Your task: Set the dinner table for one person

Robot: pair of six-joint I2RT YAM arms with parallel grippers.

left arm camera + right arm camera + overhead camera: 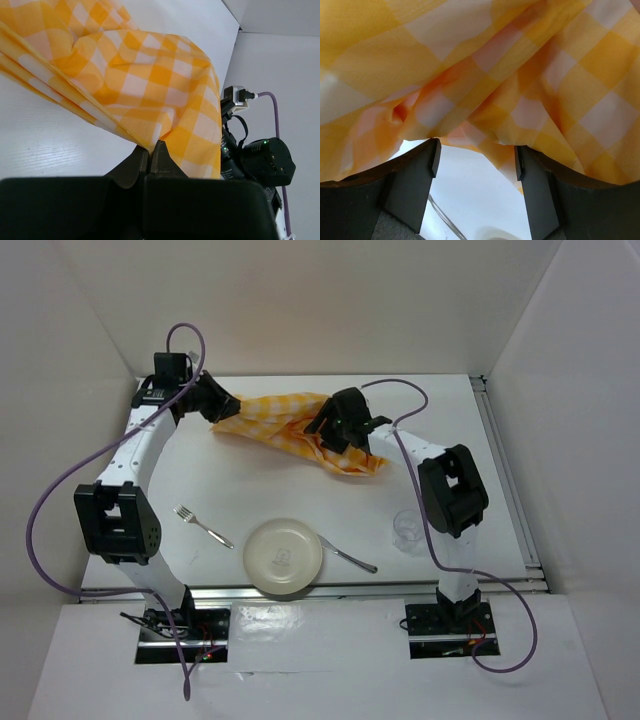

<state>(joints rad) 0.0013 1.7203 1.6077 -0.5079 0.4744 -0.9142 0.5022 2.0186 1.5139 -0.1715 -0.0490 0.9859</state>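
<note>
Pressed together, my left pincer (149, 150) pinches a fold of checked cloth (150, 85). Right pincer (476, 150) stands spread, the cloth bunched just past its fingertips. From above, both arms reach toward the counter's (200, 480) far edge. Plate (284, 557), fork (203, 526) and glass (407, 529) sit along its near edge, with white surface showing between them and the cloth.

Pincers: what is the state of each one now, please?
Left pincer: closed on the checked cloth.
Right pincer: open, the cloth lying against its tips.
</note>
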